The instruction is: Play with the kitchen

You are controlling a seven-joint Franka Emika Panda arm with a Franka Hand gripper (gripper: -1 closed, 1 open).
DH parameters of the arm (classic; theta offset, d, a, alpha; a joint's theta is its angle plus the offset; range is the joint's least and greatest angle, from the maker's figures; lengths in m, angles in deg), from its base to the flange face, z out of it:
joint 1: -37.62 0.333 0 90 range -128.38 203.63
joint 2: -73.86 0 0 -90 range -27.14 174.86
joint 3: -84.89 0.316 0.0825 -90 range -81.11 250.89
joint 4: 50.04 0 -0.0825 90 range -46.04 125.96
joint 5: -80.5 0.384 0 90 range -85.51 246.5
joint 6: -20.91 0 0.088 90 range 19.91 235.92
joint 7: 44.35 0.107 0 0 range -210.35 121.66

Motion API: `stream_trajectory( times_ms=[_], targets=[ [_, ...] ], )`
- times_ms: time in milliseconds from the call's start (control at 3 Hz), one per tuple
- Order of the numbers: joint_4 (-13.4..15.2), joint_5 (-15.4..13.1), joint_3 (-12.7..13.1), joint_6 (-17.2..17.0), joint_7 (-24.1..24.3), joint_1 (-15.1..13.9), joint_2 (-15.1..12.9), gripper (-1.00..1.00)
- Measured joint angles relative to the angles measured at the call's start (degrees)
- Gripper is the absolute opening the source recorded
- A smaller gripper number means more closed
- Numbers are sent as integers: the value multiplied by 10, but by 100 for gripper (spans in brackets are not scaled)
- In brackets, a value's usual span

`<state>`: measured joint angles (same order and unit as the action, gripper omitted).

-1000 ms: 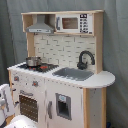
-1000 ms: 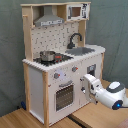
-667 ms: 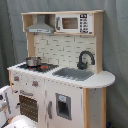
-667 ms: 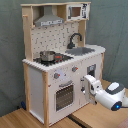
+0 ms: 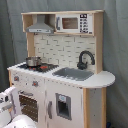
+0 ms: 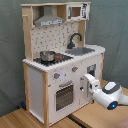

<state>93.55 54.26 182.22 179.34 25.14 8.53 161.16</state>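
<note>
The kitchen (image 5: 65, 80) (image 6: 60, 65) is a tall white and light-wood toy with a black hob (image 6: 50, 59), a grey sink (image 5: 74, 74), a black faucet (image 5: 85, 59), a hood (image 5: 40, 26) and a small microwave (image 5: 74, 23). A small metal pot (image 5: 33, 61) (image 6: 47, 55) stands on the hob. In the second exterior view my white gripper (image 6: 88, 84) is close in front of the lower cabinet, just right of the windowed oven door (image 6: 64, 95). In the first exterior view the gripper (image 5: 8, 102) shows at the lower left, in front of the oven door (image 5: 28, 105).
Knobs (image 6: 56, 76) line the front panel above the oven. A cupboard door with a small window (image 5: 63, 106) sits under the sink. The kitchen stands on a wooden table (image 6: 30, 120) before a grey curtain (image 6: 115, 30). My arm (image 6: 112, 95) reaches in from the second exterior view's right.
The gripper has edged a little closer to the kitchen's front, toward the second exterior view's left. Nothing on the kitchen has moved.
</note>
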Motion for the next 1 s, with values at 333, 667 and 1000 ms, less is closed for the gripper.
stream_trajectory(
  times_ms=[333,667,1000],
  targets=[
    [-6,-31,-2,0,48,-29,0,-100],
    [-34,-45,-15,0,72,-72,0,-100],
    [-60,-46,-11,23,101,-113,0,-100]
  ],
)
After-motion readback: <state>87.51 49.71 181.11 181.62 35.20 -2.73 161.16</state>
